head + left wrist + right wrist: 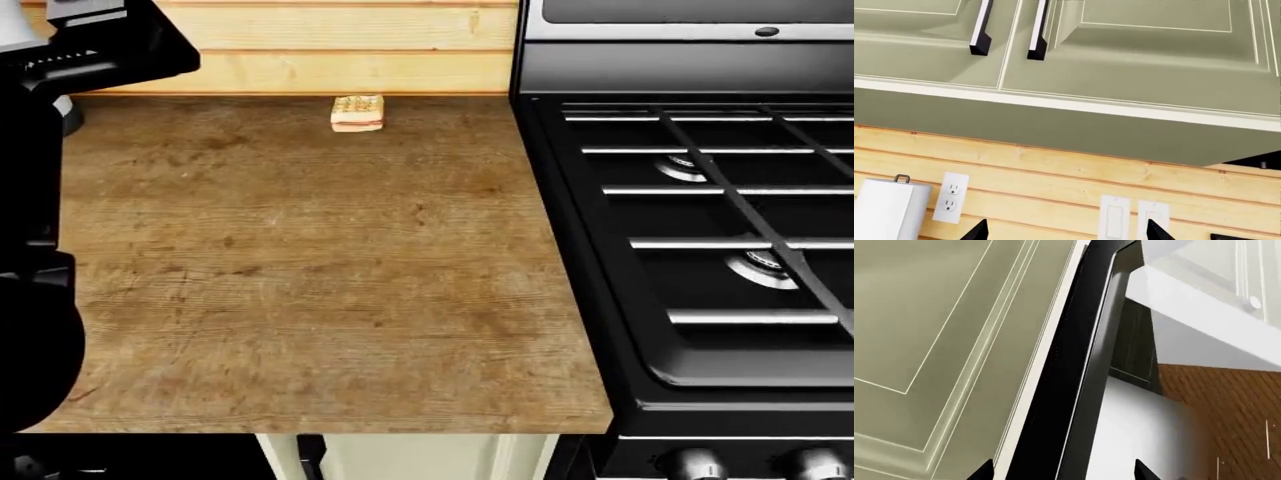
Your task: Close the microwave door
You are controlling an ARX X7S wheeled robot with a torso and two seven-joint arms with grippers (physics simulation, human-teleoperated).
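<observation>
Right wrist view: open right pincer (1064,471) faces the microwave door (1074,370) edge — stiff, hinged; push its outer edge.

Only the two dark fingertips of the left claw (1066,231) poke into the left wrist view's edge, so whether it is open cannot be told. The right claw (1064,471) is cut off the same way in its own view. The microwave door (1077,365) shows only as a dark edge-on slab running out of frame at both ends; its hinge is out of sight. The paper towel roll (887,210) is cropped by the frame. In the head view a black arm (40,200) hides the table's (334,250) left side. The small object (358,113) by the wall is perhaps a sponge, too small to tell. The stove (707,200) runs off the right edge.
</observation>
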